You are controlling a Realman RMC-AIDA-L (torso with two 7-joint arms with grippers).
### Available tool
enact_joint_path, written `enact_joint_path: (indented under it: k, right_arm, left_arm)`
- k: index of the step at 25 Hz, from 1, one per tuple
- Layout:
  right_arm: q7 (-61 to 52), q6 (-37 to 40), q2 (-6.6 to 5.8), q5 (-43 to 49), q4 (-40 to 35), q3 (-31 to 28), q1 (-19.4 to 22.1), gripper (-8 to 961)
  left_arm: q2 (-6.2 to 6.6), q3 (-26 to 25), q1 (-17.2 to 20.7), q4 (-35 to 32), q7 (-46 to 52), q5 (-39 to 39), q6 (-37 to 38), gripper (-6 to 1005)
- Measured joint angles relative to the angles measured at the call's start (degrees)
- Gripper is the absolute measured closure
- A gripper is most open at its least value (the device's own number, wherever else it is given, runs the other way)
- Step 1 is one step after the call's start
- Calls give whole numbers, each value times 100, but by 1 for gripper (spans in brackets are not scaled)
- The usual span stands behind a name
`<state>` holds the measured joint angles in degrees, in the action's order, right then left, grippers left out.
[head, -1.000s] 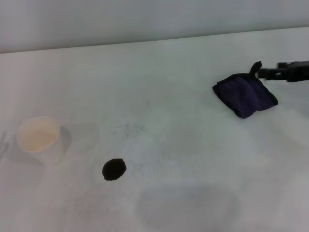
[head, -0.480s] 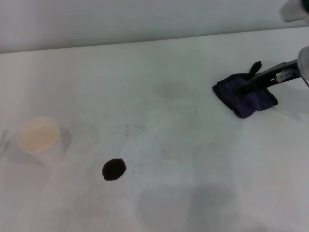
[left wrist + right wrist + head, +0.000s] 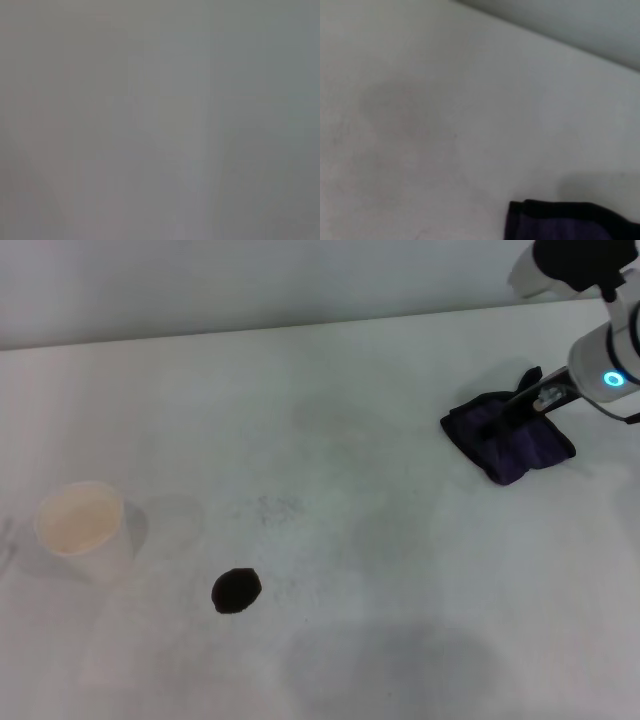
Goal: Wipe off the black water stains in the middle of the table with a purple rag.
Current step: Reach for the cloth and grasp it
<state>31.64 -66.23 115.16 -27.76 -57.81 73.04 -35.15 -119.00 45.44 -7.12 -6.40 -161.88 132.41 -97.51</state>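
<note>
The purple rag (image 3: 510, 440) lies folded on the white table (image 3: 400, 540) at the far right, its black loop pointing toward the back. My right gripper (image 3: 508, 414) reaches in from the upper right and sits low over the rag's middle; its dark tip overlaps the cloth. In the right wrist view a corner of the purple rag (image 3: 570, 224) with its black edging shows on the table. The black water stain (image 3: 236, 589) is a small round blot at the front left, far from the rag. My left gripper is out of view; the left wrist view is plain grey.
A pale translucent cup (image 3: 82, 524) stands upright at the left, near the stain. A faint grey speckled smudge (image 3: 272, 508) marks the table between the stain and the rag. The table's back edge meets a grey wall.
My right arm has come further into view from the right, and its gripper has moved from the rag's loop corner onto the middle of the rag. Rag and stain have not moved.
</note>
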Motion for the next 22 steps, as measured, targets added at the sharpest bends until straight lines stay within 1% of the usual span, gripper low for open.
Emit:
enact_joint_path:
  k: [4, 7, 9, 17, 22]
  right_arm:
    - [-42, 93, 22, 110, 347, 49, -200, 182]
    - [-262, 237, 35, 312, 485, 228, -290, 194]
    - [-410, 269, 26, 423, 494, 302, -316, 195]
    - [-552, 198, -17, 639, 459, 283, -316, 199]
    - [-570, 193, 5, 756, 516, 281, -342, 277]
  left_arm:
    - [3, -10, 49, -7, 0, 7, -9, 106]
    - [6, -10, 97, -43, 0, 12, -23, 106]
    - [7, -9, 113, -66, 0, 14, -28, 106]
    - [9, -8, 36, -72, 0, 1, 75, 106]
    - [15, -9, -14, -72, 0, -2, 94, 107]
